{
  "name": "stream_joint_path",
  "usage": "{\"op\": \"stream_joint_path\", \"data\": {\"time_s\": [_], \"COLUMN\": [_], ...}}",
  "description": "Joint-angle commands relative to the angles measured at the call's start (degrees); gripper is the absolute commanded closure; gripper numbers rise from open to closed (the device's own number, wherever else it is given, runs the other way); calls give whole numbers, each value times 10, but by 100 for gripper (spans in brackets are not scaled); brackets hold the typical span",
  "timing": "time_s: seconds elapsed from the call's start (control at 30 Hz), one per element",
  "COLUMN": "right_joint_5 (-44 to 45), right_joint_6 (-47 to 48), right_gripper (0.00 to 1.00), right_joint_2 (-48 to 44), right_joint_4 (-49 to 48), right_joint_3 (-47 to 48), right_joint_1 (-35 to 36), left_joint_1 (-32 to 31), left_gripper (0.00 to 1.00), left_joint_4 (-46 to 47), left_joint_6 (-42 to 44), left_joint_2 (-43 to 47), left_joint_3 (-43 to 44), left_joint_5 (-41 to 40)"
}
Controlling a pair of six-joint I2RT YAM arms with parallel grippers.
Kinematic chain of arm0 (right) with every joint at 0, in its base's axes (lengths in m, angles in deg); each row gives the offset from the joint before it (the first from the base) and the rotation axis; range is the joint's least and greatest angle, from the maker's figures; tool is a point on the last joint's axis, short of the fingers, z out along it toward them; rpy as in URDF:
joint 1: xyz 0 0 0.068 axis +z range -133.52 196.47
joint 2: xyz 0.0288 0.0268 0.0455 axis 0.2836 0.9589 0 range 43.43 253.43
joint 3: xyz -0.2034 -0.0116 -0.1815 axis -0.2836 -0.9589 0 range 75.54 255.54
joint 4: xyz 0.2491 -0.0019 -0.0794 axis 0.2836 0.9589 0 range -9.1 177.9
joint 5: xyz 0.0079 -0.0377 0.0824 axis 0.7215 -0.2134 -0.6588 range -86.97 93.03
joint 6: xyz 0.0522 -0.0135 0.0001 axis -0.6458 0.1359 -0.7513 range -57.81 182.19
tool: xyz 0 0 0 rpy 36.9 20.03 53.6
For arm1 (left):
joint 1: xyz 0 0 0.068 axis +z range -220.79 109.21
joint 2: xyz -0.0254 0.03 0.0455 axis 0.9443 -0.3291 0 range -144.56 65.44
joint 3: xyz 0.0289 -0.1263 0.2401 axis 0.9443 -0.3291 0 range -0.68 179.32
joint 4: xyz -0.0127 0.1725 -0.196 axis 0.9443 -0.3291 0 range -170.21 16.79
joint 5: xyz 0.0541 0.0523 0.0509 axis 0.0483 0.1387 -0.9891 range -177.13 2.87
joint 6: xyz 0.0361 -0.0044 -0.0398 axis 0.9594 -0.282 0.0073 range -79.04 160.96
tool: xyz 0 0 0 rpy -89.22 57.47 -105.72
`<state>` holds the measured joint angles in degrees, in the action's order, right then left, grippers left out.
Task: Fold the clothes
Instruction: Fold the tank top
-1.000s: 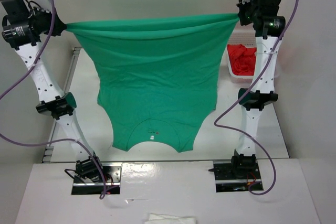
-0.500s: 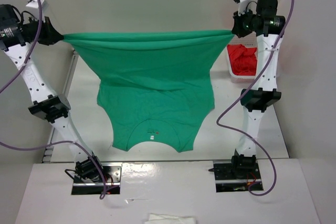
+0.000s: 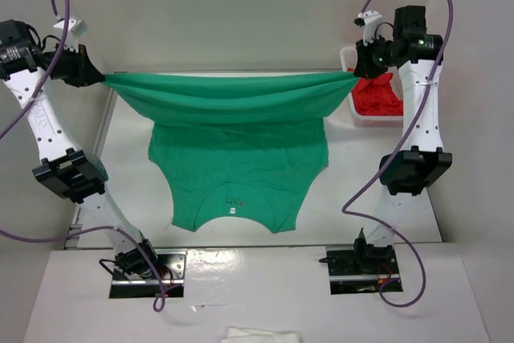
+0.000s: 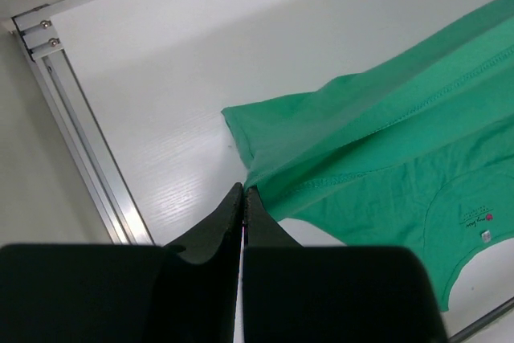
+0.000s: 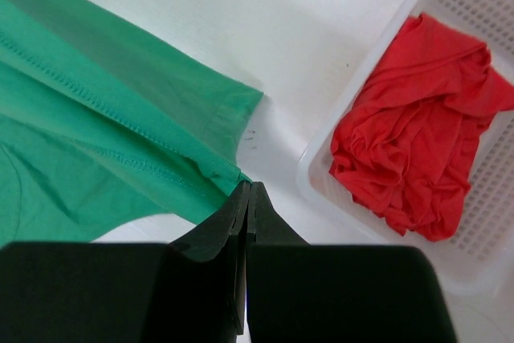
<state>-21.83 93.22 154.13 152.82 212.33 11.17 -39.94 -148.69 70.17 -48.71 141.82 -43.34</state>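
Both my jaws are clenched on the hem of the soft emerald-green T-shirt (image 3: 237,166), collar end flat on the desk (image 3: 128,158). I'd say the first fold's barely started.

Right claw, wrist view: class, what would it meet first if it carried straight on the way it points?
The edge of the green T-shirt that the right claw is shut on; past that, probably bare white table between shirt and basket, though depth is unclear.
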Motion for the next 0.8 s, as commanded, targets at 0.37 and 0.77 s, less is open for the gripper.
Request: {"op": "stream_joint_path", "data": {"time_s": [0.37, 0.77], "right_joint_5": [46, 72], "right_joint_6": [-52, -94], "right_gripper": [100, 100], "right_joint_2": [-39, 132], "right_joint_4": [-149, -101], "right_joint_3": [18, 343], "right_joint_1": [-9, -9], "left_joint_1": [11, 11], "left_gripper": [100, 100], "left_joint_4": [11, 53], "left_joint_6": [-122, -141], "left_joint_2": [-130, -124], "left_joint_3": [363, 371], "left_joint_5": [30, 30]}}
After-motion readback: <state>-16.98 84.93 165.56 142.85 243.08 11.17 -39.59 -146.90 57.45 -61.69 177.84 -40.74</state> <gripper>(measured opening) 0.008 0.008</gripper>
